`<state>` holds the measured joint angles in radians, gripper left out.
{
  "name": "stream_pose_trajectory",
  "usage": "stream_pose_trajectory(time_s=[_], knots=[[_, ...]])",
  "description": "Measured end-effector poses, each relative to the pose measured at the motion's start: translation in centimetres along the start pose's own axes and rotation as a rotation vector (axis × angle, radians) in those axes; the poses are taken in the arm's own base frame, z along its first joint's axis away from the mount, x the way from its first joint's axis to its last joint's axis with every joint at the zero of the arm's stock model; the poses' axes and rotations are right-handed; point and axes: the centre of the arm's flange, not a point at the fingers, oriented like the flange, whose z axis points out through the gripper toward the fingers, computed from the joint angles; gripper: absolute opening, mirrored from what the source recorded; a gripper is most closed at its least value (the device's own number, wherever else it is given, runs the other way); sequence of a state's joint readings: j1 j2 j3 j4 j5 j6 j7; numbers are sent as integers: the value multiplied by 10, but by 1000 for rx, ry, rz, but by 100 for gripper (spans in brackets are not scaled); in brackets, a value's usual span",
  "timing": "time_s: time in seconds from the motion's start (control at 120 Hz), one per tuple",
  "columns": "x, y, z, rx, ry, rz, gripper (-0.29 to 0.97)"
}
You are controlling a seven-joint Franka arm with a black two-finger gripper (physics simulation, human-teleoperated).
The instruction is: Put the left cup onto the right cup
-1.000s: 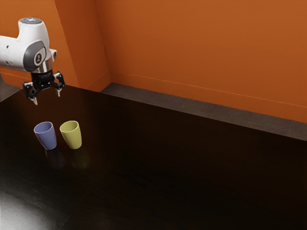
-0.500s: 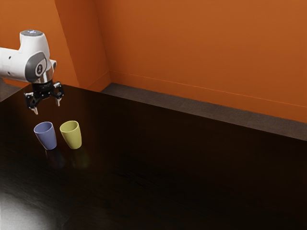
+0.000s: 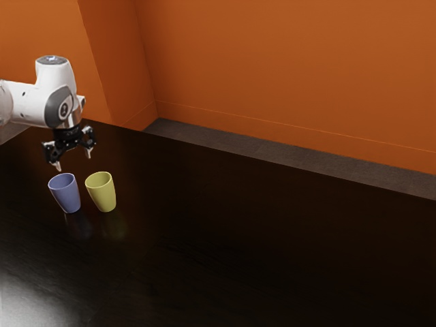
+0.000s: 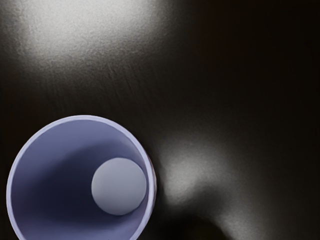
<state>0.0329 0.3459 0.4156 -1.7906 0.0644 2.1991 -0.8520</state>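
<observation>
While the arm reaches in from the exterior view's left, the claw (image 3: 72,158) hangs in the air above the worktop (image 3: 259,231). Its two black fingers are spread wide and point downward. Nothing is gripped between them and they touch nothing. Just under the claw, clear of its fingertips, the lilac-blue cup (image 3: 65,193) stands upright with its mouth up on the dark, glossy surface. Just beside it, toward the exterior view's right, the yellow-green cup (image 3: 101,191) also stands upright. The two cups are close together, with a narrow gap showing between them. An orange wall (image 3: 286,61) rises behind the worktop.

In the wrist view, the lilac-blue cup (image 4: 55,170) is seen from almost straight above, its open mouth turned toward the hand. Its thin rim makes a ring cut off by the view's bottom edge, and a round, pale floor shows at the bottom of the shaded inside. Around the cup lies the dark worktop (image 4: 235,75), marked by soft white glints of light.
</observation>
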Motion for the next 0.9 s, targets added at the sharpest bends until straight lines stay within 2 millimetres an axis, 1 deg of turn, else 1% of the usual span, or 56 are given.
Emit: stream_pose_trajectory(time_s=[0.225, 0.475, 0.608, 0.9], knots=[[0, 1, 7, -16, -24, -35, 68], [5, -5, 16, -19, -48, -77, 68], [1, -9, 23, -10, -63, -84, 68], [-2, -17, 23, -11, -77, -92, 68]])
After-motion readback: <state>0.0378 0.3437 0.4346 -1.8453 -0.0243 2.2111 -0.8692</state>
